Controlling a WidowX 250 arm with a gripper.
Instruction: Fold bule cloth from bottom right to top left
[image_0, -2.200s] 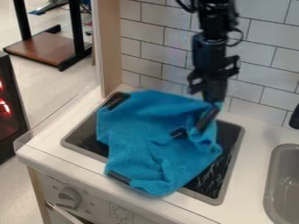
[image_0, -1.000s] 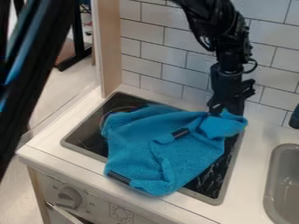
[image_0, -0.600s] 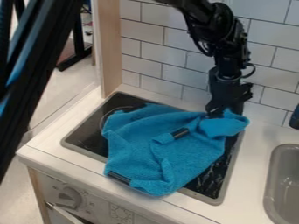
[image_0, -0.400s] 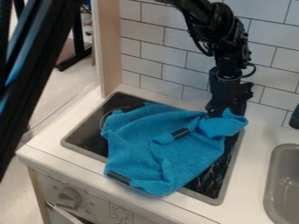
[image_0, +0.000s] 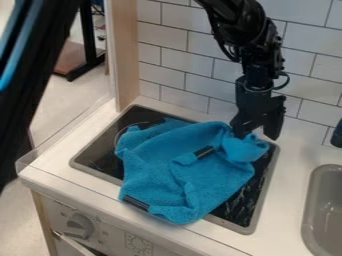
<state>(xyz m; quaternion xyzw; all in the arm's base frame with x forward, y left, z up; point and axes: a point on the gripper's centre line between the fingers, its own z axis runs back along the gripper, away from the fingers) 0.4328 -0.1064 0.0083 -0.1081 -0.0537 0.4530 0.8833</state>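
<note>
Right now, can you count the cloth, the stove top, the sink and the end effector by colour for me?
Blue: 1, the cloth
Black: 2, the stove top and the end effector
Grey: 1, the sink
Total: 4

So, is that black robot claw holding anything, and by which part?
Nothing looks held: the black two-finger gripper is open, its fingers spread at the bunched upper-right part of the blue cloth.
</note>
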